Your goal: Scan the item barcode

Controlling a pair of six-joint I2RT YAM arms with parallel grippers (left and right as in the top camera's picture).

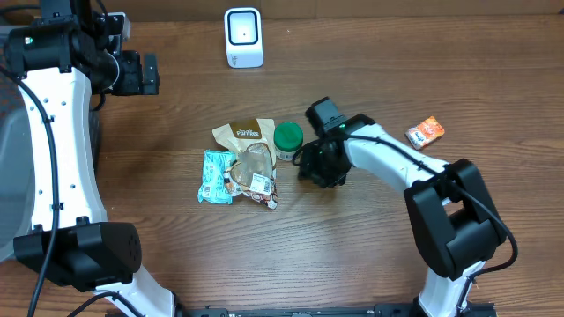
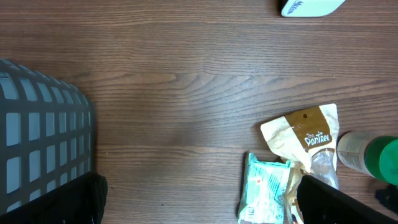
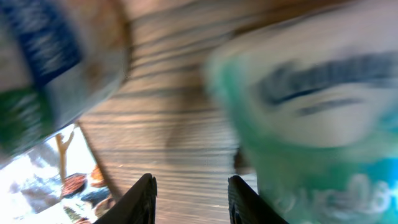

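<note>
Holding nothing, left gripper [image 1: 152,75] gapes wide, right gripper [image 3: 191,194] partway beside round green-capped bottle [image 1: 287,138].

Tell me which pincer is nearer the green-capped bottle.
Right. The right pincer sits close beside the bottle, just lower right of it in the overhead view; the left pincer is far off toward the upper left.

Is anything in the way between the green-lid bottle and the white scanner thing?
Nothing visible does. Only tabletop lies between the green-lid bottle and the white scanner. The tan pouch sits beside the bottle, off that path.
</note>
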